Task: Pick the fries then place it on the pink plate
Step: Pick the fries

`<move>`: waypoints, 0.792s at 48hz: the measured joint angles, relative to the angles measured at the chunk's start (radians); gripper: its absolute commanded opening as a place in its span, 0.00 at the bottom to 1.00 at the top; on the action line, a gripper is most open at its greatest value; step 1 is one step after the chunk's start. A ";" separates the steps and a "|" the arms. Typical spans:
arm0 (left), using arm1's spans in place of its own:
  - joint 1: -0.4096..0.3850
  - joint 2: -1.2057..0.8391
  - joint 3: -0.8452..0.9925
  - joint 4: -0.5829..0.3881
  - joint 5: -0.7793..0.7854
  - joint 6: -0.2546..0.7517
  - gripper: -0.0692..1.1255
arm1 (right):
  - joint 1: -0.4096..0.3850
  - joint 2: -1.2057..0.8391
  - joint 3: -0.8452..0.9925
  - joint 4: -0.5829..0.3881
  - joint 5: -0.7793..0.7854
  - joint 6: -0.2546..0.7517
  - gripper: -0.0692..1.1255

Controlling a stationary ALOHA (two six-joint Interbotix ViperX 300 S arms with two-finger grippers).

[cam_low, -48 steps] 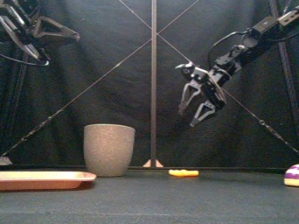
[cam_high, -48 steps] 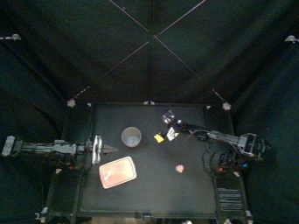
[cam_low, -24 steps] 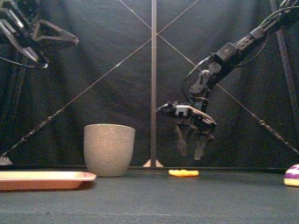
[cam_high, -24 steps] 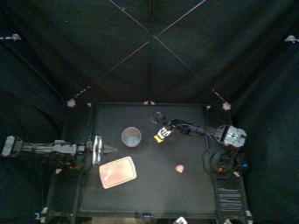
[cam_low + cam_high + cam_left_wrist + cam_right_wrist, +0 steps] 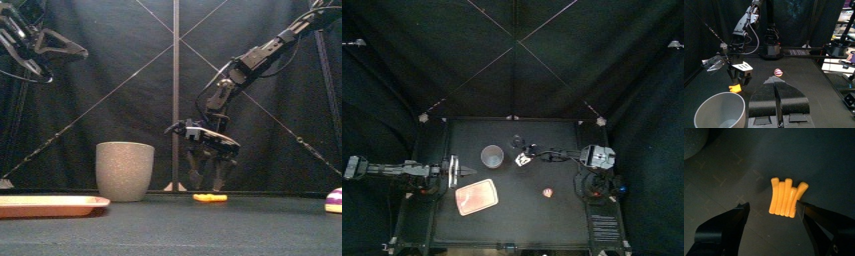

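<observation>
The orange fries (image 5: 787, 197) lie flat on the black table, also seen in the front view as fries (image 5: 210, 198) to the right of the grey cup. My right gripper (image 5: 209, 181) hangs just above them, open, one jaw on either side of the fries in the right wrist view, where the gripper (image 5: 774, 204) is not touching them. From above, the right gripper (image 5: 523, 160) covers the fries. The pink plate (image 5: 476, 197) sits front left, with nothing on it. My left gripper (image 5: 777, 101) rests shut at the table's left side.
A tall grey speckled cup (image 5: 493, 154) stands just left of the right gripper, and behind the plate. A small pink-and-white toy (image 5: 547, 191) lies front right of the fries. The left arm (image 5: 396, 170) stays along the left edge.
The right gripper has come down and to the left from high above the table, and now hangs low over the fries. The left arm has not moved.
</observation>
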 measured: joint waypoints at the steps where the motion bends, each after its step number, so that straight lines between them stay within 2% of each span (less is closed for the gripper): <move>1: 0.000 0.000 0.000 0.000 0.000 0.000 0.08 | 0.000 0.003 0.000 0.000 -0.002 0.003 0.94; 12: 0.002 0.000 0.006 0.000 0.000 0.000 0.08 | -0.002 0.017 -0.002 -0.044 -0.008 0.058 0.94; 38: 0.008 0.002 0.008 0.000 0.002 0.000 0.08 | 0.003 0.064 -0.017 -0.046 -0.002 0.058 0.92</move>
